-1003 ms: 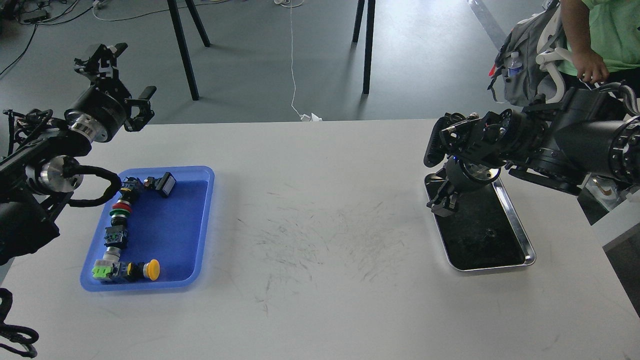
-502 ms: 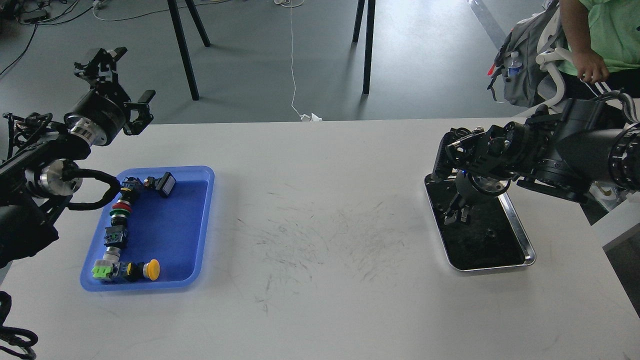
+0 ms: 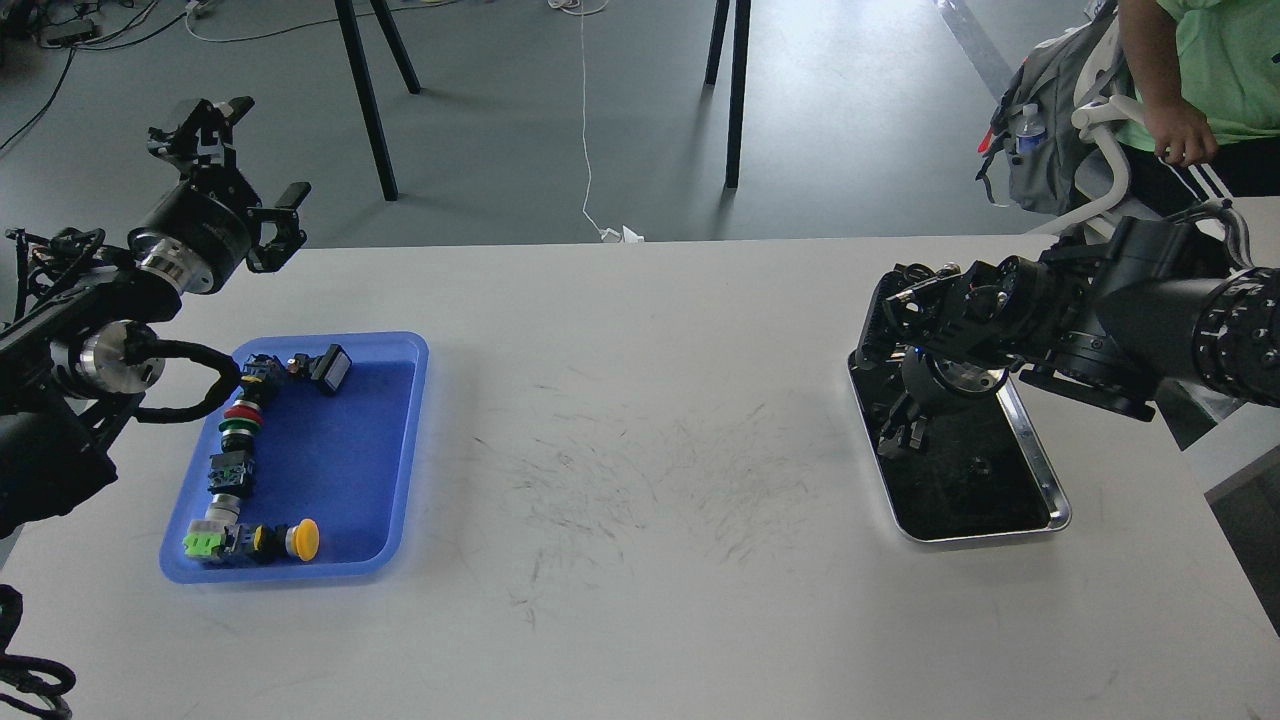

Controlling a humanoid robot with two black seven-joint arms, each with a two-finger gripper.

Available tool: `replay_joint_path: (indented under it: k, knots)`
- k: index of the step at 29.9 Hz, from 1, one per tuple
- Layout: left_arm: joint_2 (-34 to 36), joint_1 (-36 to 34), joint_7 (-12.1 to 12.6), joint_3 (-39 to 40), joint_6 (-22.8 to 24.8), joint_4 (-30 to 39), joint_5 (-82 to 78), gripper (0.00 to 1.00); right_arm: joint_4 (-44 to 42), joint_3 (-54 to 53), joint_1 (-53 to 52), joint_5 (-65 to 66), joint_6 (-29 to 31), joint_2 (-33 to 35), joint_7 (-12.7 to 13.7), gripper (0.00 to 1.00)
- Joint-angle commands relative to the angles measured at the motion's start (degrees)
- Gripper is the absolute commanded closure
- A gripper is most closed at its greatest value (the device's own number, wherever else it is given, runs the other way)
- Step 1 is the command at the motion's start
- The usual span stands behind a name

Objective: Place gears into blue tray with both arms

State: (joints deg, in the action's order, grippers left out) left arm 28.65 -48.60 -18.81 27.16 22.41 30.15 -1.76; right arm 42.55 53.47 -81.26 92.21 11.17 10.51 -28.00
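Note:
The blue tray [image 3: 395, 440] lies at the table's left and holds several coloured push-button switches [image 3: 240, 425] along its left side and front. One tiny dark gear [image 3: 982, 466] shows faintly on the black floor of the silver tray [image 3: 1045, 470] at the right. My right gripper [image 3: 902, 436] points down over that tray's left half, left of the gear and apart from it. Its fingers are dark against the black floor, so their state is unclear. My left gripper [image 3: 245, 160] is raised beyond the table's far left corner, its fingers spread and empty.
The table's far edge runs across behind both trays. A person in a green shirt [image 3: 1215, 60] stands at the far right beside a grey backpack [image 3: 1050, 130]. Black stand legs [image 3: 365, 90] and a white cable [image 3: 585, 110] are on the floor behind.
My right gripper has moved from the silver tray's left rim to over its floor, then drawn back slightly left. The left arm has barely shifted.

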Motion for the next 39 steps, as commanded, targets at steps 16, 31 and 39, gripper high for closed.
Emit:
replay_joint_path:
  k: [16, 31, 39]
  knots:
    - [0.18, 0.18, 0.09, 0.00, 0.00, 0.09, 0.01, 0.01, -2.56, -0.91, 0.93, -0.45, -0.01, -0.84, 0.00, 0.34]
    - [0.44, 0.88, 0.09, 0.00, 0.00, 0.09, 0.01, 0.01, -2.38, -1.18, 1.37, -0.36, 0.34, -0.84, 0.00, 0.45]
    - [0.44, 1.06, 0.00, 0.00, 0.00, 0.09, 0.01, 0.01, -2.65, -1.09, 1.28, -0.36, 0.52, -0.93, 0.00, 0.49]
